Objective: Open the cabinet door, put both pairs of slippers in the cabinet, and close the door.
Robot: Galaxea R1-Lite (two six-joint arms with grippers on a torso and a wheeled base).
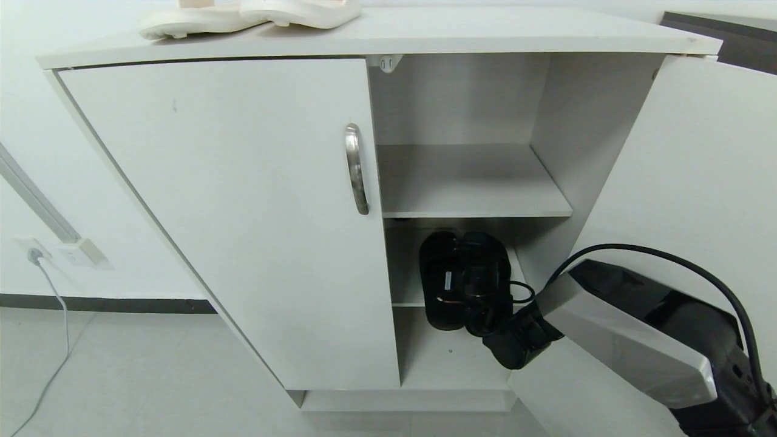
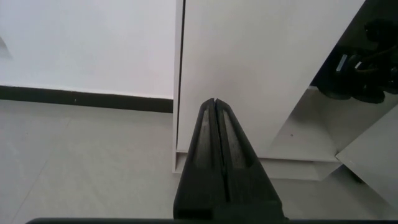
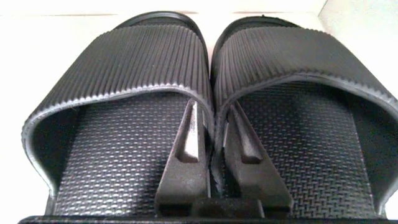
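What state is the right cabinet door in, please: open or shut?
Open: the right door stands wide, baring the shelf and black slippers inside.

Slipper count: two black slippers [image 1: 464, 279] forming one pair, and two cream slippers [image 1: 243, 17] forming a second pair, four slippers in total. Cabinet count: one white cabinet [image 1: 485, 33] fitted with two doors, namely the left door [image 1: 230, 212] and the right door [image 1: 698, 170], one metal handle [image 1: 356, 169] and two inner shelves [image 1: 473, 182]. Remaining items: two grippers, namely the left gripper [image 2: 214, 102] and the right gripper [image 3: 213, 109], plus one grey cable [image 1: 61, 340] at one wall socket [image 1: 33, 252].
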